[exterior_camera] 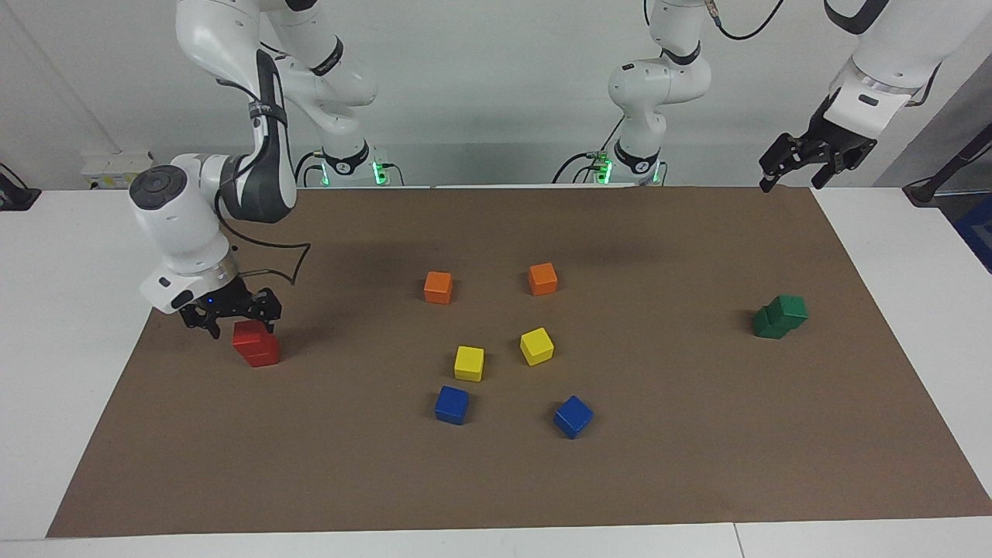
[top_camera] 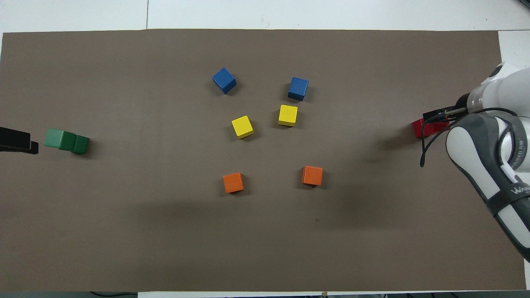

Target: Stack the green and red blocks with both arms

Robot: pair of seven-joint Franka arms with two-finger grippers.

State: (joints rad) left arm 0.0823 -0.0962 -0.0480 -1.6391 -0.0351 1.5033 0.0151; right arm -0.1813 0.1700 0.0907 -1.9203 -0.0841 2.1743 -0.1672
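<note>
Two red blocks (exterior_camera: 256,345) stand stacked at the right arm's end of the brown mat; they also show in the overhead view (top_camera: 420,128), partly covered. My right gripper (exterior_camera: 240,319) hangs low right at the top red block, fingers spread wider than the block; it also shows in the overhead view (top_camera: 435,119). Two green blocks (exterior_camera: 780,316) sit at the left arm's end, the upper one shifted sideways on the lower; they also show in the overhead view (top_camera: 67,141). My left gripper (exterior_camera: 792,180) is open and empty, raised high over the mat's edge by the green blocks; it shows in the overhead view (top_camera: 18,141) too.
In the mat's middle stand two orange cubes (exterior_camera: 438,287) (exterior_camera: 542,279) nearest the robots, then two yellow cubes (exterior_camera: 469,363) (exterior_camera: 536,346), then two blue cubes (exterior_camera: 452,404) (exterior_camera: 573,416) farthest from them.
</note>
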